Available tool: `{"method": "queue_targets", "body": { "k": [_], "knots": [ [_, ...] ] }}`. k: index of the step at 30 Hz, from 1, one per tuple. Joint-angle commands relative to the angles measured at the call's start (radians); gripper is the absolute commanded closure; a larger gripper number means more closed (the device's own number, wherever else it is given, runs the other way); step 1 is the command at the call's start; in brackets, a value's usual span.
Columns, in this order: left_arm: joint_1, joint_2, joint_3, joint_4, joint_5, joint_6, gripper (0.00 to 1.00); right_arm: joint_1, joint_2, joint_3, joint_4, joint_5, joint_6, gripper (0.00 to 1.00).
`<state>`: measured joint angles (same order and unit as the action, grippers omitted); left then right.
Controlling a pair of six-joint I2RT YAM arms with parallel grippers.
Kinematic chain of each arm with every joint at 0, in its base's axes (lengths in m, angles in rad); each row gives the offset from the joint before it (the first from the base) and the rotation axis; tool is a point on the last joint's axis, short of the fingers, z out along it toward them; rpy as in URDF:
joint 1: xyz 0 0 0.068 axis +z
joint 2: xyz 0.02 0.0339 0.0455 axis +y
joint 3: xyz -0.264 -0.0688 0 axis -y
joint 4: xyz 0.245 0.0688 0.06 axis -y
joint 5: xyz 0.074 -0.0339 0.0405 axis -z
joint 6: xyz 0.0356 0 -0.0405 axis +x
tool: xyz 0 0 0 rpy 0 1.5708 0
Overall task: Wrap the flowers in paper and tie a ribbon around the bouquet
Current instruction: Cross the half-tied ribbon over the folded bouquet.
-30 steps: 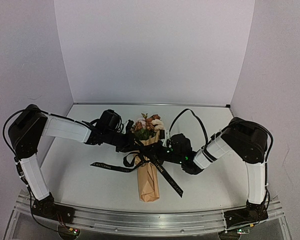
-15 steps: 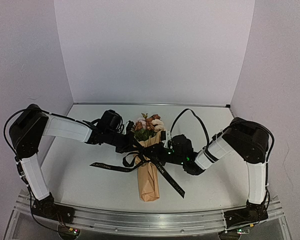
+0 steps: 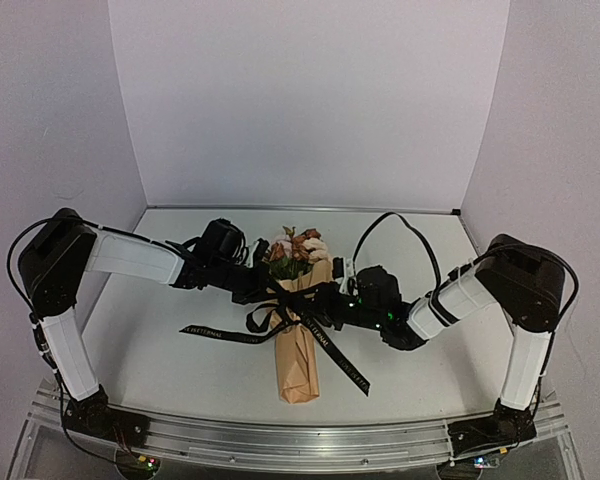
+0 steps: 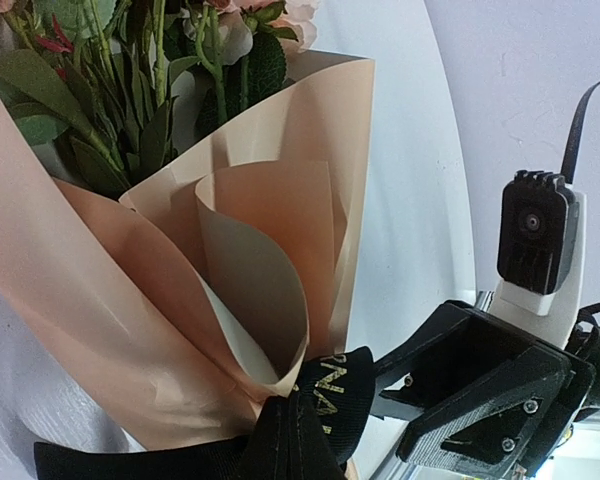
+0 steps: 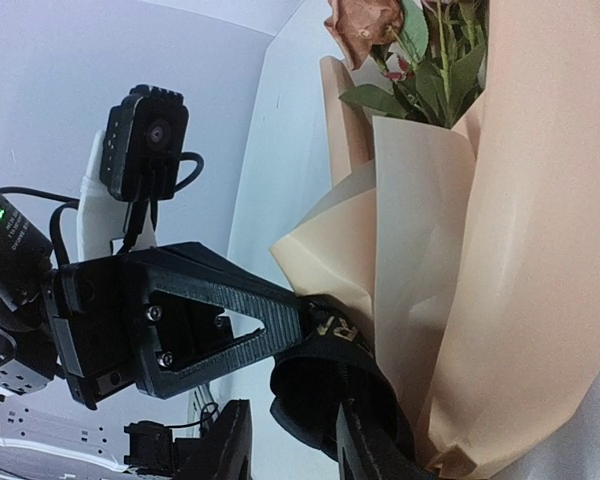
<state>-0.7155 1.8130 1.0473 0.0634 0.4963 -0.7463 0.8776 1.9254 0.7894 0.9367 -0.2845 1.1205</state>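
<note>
Rightward withdrawal of the right arm (image 3: 460, 296) is noted, and the right claw (image 3: 327, 299) is parted beside the ribbon (image 3: 332, 346). The left claw (image 3: 272, 290) is shut on that ribbon. The bouquet (image 3: 298, 365) is laid mid-desk (image 3: 160, 360), its paper bottom end close to the front desk edge.

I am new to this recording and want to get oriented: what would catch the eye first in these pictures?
The bouquet, a tan paper cone with pink and rust flowers at its far end, lies in the middle of the table. A black ribbon is wrapped around its middle, where the left gripper and right gripper meet.
</note>
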Motion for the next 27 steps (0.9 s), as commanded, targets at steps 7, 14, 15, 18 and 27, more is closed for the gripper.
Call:
{"method": "queue_targets", "body": {
  "k": [7, 14, 15, 18, 27],
  "knots": [
    [-0.013, -0.047, 0.029, 0.006, 0.011, 0.073, 1.0, 0.004, -0.033, 0.078, -0.108, 0.039, 0.011, 0.67],
    [-0.024, -0.05, 0.023, 0.001, 0.008, 0.088, 1.0, 0.004, -0.049, 0.093, -0.158, 0.061, 0.009, 0.67],
    [-0.026, -0.052, 0.022, 0.004, 0.007, 0.089, 1.0, 0.004, -0.045, 0.098, -0.169, 0.059, 0.01, 0.67],
    [-0.028, -0.057, 0.021, 0.003, -0.001, 0.095, 1.0, 0.003, -0.034, 0.102, -0.175, 0.063, 0.023, 0.69],
    [-0.03, -0.072, 0.007, 0.0, -0.015, 0.11, 1.0, 0.003, -0.031, 0.117, -0.209, 0.079, 0.03, 0.92]
  ]
}}
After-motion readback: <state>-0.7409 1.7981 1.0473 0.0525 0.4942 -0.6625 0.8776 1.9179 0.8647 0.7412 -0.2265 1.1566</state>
